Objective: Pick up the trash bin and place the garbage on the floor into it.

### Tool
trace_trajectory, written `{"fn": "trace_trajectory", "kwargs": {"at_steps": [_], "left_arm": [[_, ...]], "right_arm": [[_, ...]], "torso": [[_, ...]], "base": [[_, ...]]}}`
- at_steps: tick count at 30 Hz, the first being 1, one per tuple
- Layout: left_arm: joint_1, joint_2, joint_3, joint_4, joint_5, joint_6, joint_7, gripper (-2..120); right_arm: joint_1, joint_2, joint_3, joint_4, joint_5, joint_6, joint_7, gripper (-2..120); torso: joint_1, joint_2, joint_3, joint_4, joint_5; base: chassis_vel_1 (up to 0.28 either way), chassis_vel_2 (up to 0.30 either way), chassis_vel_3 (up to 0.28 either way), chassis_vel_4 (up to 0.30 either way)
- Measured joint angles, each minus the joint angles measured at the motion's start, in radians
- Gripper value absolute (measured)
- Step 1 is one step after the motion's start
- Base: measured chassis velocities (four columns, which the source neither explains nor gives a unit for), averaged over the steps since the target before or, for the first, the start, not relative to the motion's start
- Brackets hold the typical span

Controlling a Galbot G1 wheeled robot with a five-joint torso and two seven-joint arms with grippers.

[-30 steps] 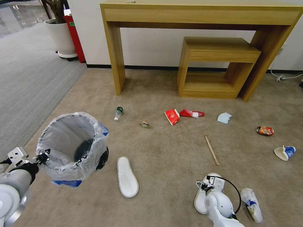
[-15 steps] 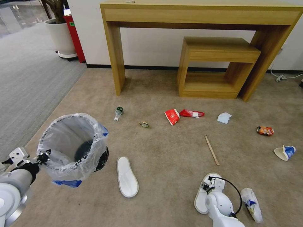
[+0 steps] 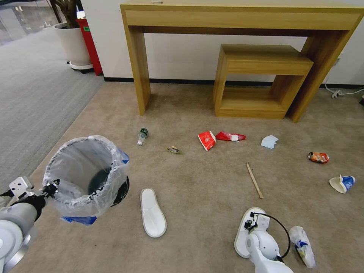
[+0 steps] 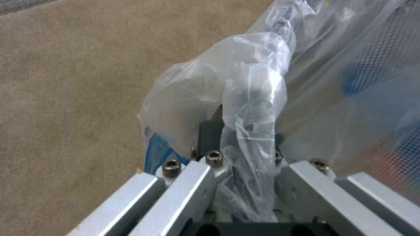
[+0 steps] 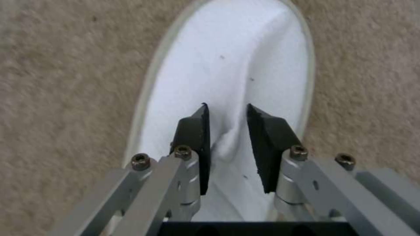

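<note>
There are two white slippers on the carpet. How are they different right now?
The slipper in the middle lies free on the carpet, with nothing touching it; the slipper on the right has the right gripper on it, fingers pinching up a fold of its cloth. The middle one shows whole, while the right one is partly hidden under the arm. Both are white, flat and about the same shape. The left gripper holds the trash bin.

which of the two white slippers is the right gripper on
The slipper at the near right of the floor, under the right gripper, whose fingers pinch a fold of its fabric. The other slipper lies untouched beside the trash bin.
</note>
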Motion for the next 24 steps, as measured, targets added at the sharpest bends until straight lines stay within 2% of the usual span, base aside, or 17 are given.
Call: {"fn": "trace_trajectory", "kwargs": {"at_steps": [9, 16, 22, 24], "left_arm": [[-0.005, -0.005, 0.010, -0.006, 0.003, 0.000, -0.002, 0], [-0.007, -0.014, 0.013, -0.018, 0.005, 0.000, -0.006, 0], [-0.003, -0.025, 0.019, -0.028, 0.015, 0.000, -0.006, 0], [0.000, -0.030, 0.020, -0.035, 0.019, 0.000, -0.007, 0]], "right_arm": [[-0.039, -0.035, 0.001, 0.017, -0.010, -0.010, -0.001, 18], [-0.067, -0.073, 0.000, 0.019, -0.010, -0.024, -0.005, 18], [-0.070, -0.076, 0.000, 0.004, -0.007, -0.023, -0.018, 18], [-0.071, -0.073, -0.004, 0.003, -0.007, -0.022, -0.021, 13]], "torso": [[0.000, 0.000, 0.000, 0.0000, 0.0001], [0.000, 0.000, 0.000, -0.0001, 0.0000], [0.000, 0.000, 0.000, 0.0000, -0.0003], [0.000, 0.000, 0.000, 0.0000, -0.0002]], "base": [[0.000, 0.000, 0.000, 0.000], [0.000, 0.000, 0.000, 0.000], [0.000, 0.000, 0.000, 0.000], [0.000, 0.000, 0.000, 0.000]]}}
